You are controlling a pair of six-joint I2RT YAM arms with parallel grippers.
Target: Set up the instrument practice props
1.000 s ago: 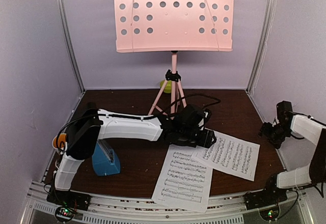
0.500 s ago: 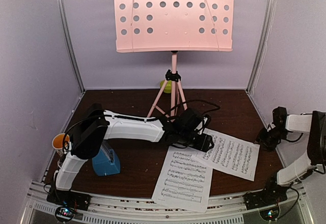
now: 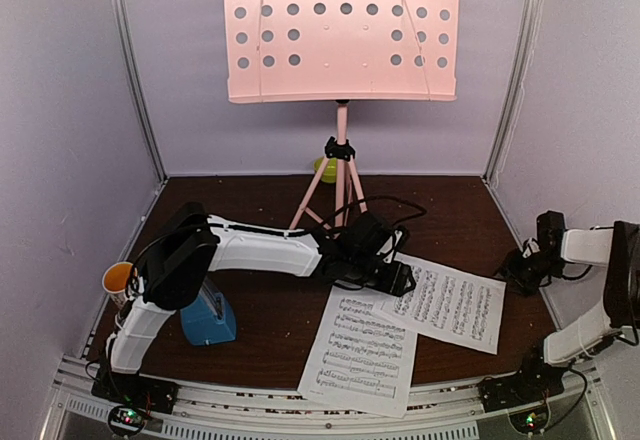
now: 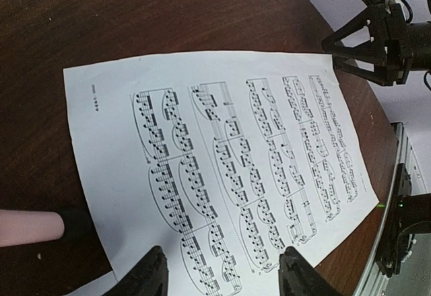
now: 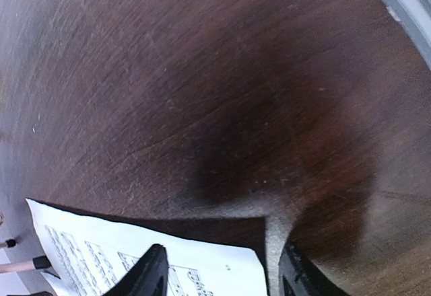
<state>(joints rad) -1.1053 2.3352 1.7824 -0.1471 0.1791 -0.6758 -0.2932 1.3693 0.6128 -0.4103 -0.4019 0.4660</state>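
On the dark wooden table (image 3: 270,330), flat: white printed sheet-music page (image 4: 222,168) beneath spread left gripper (image 4: 223,272), right gripper (image 5: 222,272) also spread nearby; risk of sliding or creasing, thin paper offering a pinchable edge.

Our left arm (image 3: 255,250) wears smooth white plastic shells linked by bulky black joints. A thin black cable (image 3: 395,202) loops off its black wrist. Our right arm (image 3: 582,342) matches it, with white shells, black joints and thin black wiring. Each arm sits on a black base (image 3: 140,392) that carries tiny green and red lights (image 3: 125,420). Our left gripper (image 4: 225,279) and right gripper (image 5: 222,272) both end in matte black, rounded fingertips.
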